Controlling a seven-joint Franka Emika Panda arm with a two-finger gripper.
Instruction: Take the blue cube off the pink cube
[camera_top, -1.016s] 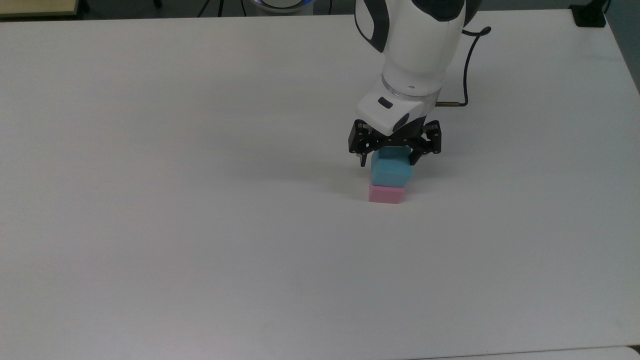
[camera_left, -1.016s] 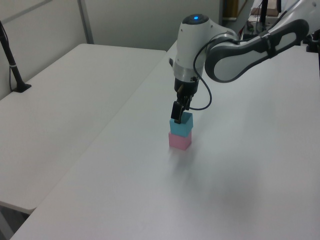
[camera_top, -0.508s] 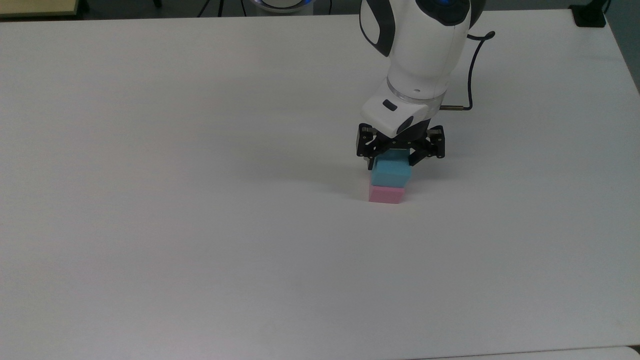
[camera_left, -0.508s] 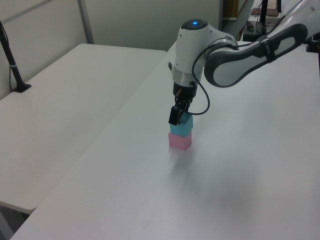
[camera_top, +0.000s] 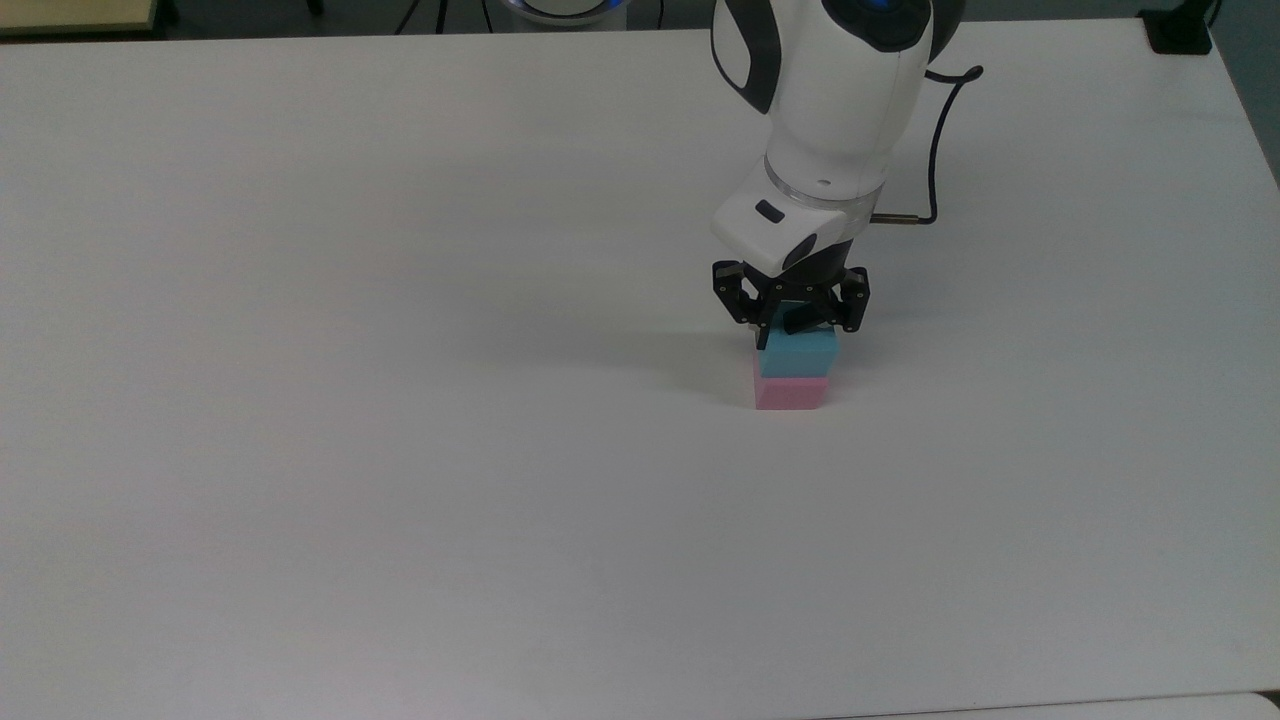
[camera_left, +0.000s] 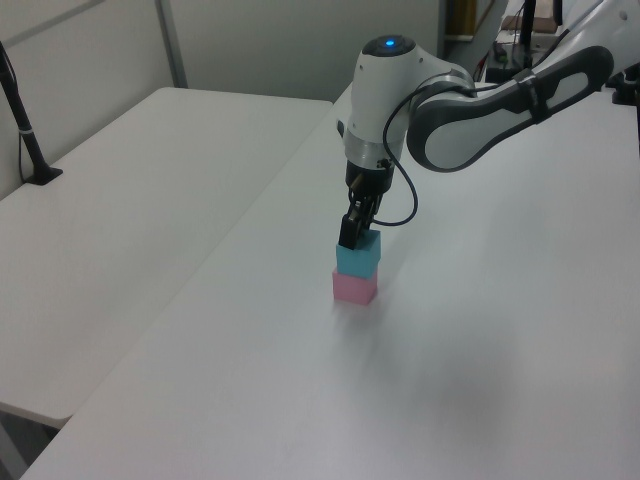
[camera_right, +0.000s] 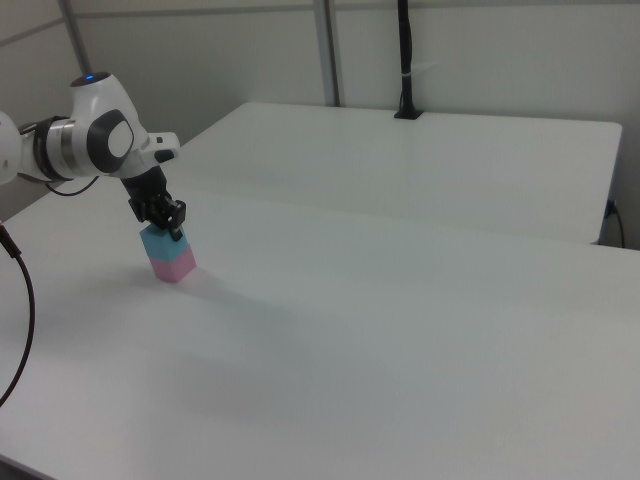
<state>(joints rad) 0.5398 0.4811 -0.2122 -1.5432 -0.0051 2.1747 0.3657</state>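
Observation:
The blue cube (camera_top: 797, 356) sits squarely on the pink cube (camera_top: 791, 393) on the white table, right of centre in the top view. My gripper (camera_top: 797, 332) points down over the stack, its black fingers drawn in, one at a side of the blue cube and the other over its top. The left view shows the gripper (camera_left: 350, 238) at the top edge of the blue cube (camera_left: 358, 260), with the pink cube (camera_left: 354, 287) below. In the right view the gripper (camera_right: 172, 232) meets the blue cube (camera_right: 160, 241) above the pink cube (camera_right: 173, 264).
The white table (camera_top: 400, 450) stretches wide around the stack. A black cable (camera_top: 935, 130) hangs from the arm's wrist. A second white table (camera_left: 120, 200) stands beside it, with a black post (camera_left: 25, 130) on it.
The fingers have drawn in at the blue cube. The blue cube has turned square with the pink one, and the whole stack has shifted slightly toward the top view's right.

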